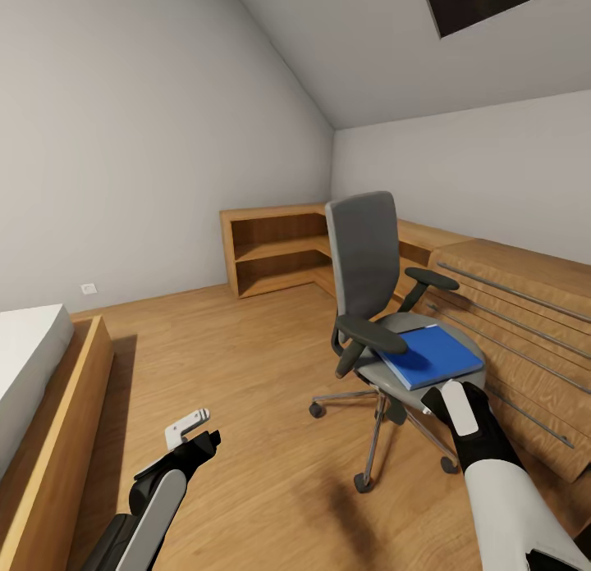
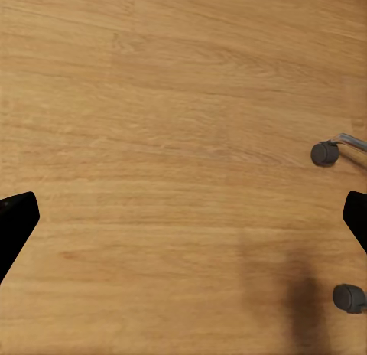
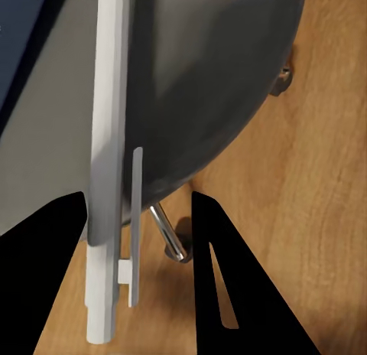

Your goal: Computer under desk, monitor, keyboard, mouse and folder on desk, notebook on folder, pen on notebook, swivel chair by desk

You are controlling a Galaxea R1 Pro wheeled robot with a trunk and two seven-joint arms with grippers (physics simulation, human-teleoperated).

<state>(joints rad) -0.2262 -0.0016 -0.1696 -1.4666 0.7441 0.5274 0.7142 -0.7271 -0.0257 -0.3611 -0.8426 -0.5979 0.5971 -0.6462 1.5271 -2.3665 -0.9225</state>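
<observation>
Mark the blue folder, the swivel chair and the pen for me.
folder [image 1: 432, 355], head view, middle of its blue cover.
swivel chair [image 1: 362, 251], head view, middle of the grey backrest.
pen [image 3: 105, 179], right wrist view, its white barrel between the jaws.

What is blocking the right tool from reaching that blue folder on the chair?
Nothing visible. The right tool hangs at the front edge of the swivel chair seat, beside the folder. It holds a white pen; the armrests sit off to the sides.
</observation>
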